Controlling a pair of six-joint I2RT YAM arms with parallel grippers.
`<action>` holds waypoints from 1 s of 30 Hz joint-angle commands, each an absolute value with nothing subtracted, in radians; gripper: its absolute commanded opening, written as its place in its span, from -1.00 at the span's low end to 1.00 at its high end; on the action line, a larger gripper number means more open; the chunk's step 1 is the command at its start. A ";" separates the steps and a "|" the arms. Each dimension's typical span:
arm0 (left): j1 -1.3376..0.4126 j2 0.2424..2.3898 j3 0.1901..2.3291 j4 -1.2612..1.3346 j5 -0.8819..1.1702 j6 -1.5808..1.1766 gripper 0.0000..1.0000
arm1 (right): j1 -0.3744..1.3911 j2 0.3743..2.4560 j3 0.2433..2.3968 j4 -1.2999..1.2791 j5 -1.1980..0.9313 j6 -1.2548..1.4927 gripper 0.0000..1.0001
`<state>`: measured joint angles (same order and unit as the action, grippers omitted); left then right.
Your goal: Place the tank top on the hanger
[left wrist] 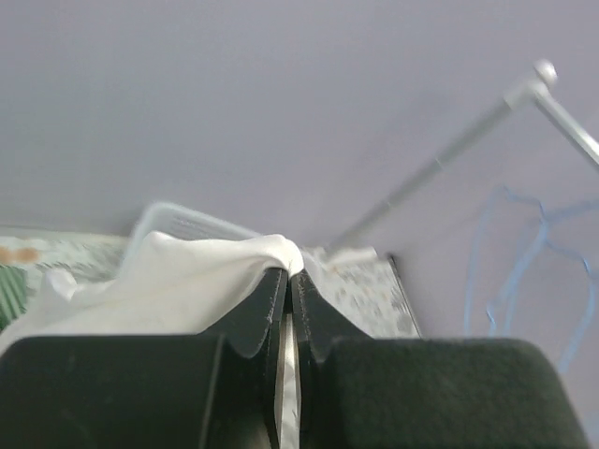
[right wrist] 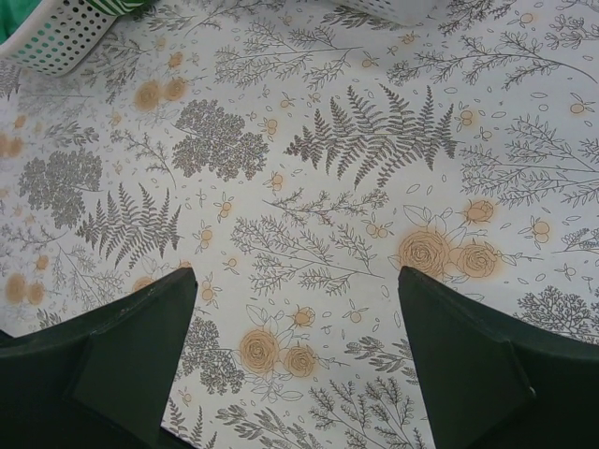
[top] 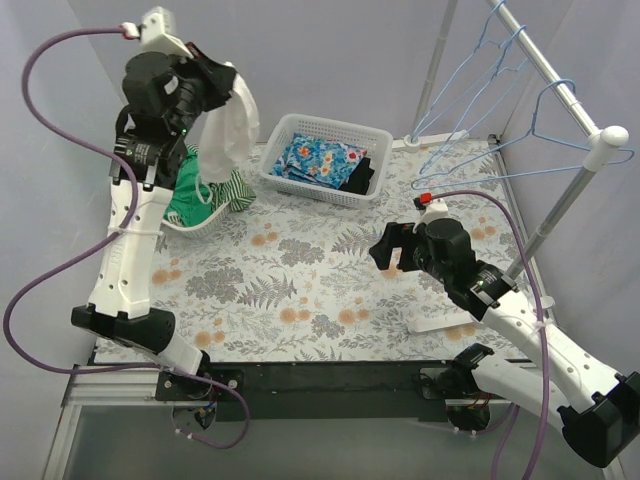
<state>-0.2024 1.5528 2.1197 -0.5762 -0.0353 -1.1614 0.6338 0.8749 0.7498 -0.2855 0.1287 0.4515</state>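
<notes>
A counter (top: 300, 285) covered in a fern-and-flower print fills the scene, with a metal garment rail (top: 553, 80) slanting along its right side.

Two white mesh baskets stand at the back. The middle basket (top: 305, 187) holds a blue floral cloth (top: 320, 158) with something black (top: 362, 178) tucked at its right end. The left basket (top: 195, 228), partly behind the left arm, holds green and green-striped garments (top: 190, 195).

The tank top (top: 232, 125) is plain white and thin. It hangs in limp folds high above the left basket, gathered at the top. Its lower end drops toward the green garments, though whether it touches them is hard to tell.

The left arm stands reared upright with its wrist bent over toward the right. Its end effector (left wrist: 289, 281) is pressed together, pinching a bunched edge of the tank top. The right arm reaches low from its base toward the counter's middle. Its end effector (right wrist: 295, 281) is spread wide over bare print, holding nothing.

Several pale-blue wire hangers (top: 533, 118) hang on the rail, well apart from the tank top.
</notes>
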 commanded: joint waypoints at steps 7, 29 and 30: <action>-0.443 1.220 1.542 -0.479 0.224 -1.192 -1.00 | 0.630 0.911 0.782 -0.230 0.120 0.477 0.91; -0.700 1.165 0.851 -0.426 -0.113 -1.401 0.09 | 0.643 1.169 0.624 -0.031 0.187 0.650 0.49; -0.695 1.281 0.932 -0.433 -0.141 -1.393 -0.04 | 0.643 1.178 0.624 -0.023 0.202 0.655 0.46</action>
<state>-0.7086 1.0645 0.7631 -0.4053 0.1555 -1.4326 0.6380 1.1511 0.6346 -0.1307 0.1253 0.5983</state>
